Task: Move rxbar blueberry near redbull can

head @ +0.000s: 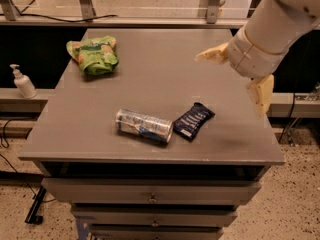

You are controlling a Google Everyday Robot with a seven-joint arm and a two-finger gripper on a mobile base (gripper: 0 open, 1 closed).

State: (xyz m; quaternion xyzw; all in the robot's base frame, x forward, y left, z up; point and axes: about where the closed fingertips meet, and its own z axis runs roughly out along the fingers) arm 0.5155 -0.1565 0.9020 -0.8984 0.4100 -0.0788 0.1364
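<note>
The rxbar blueberry [193,120], a small dark navy wrapper with pale print, lies flat on the grey table [150,69] near its front edge. Its left end is right beside the redbull can [144,125], which lies on its side with its shiny round end to the right. My gripper [235,79] is open and empty, raised above the table's right side, up and to the right of the bar. One tan finger [212,55] points left, the other [261,93] hangs down at the right.
A green snack bag [93,55] lies at the table's back left. A white pump bottle [21,82] stands on a ledge left of the table. Drawers sit under the tabletop, and a rail runs behind it.
</note>
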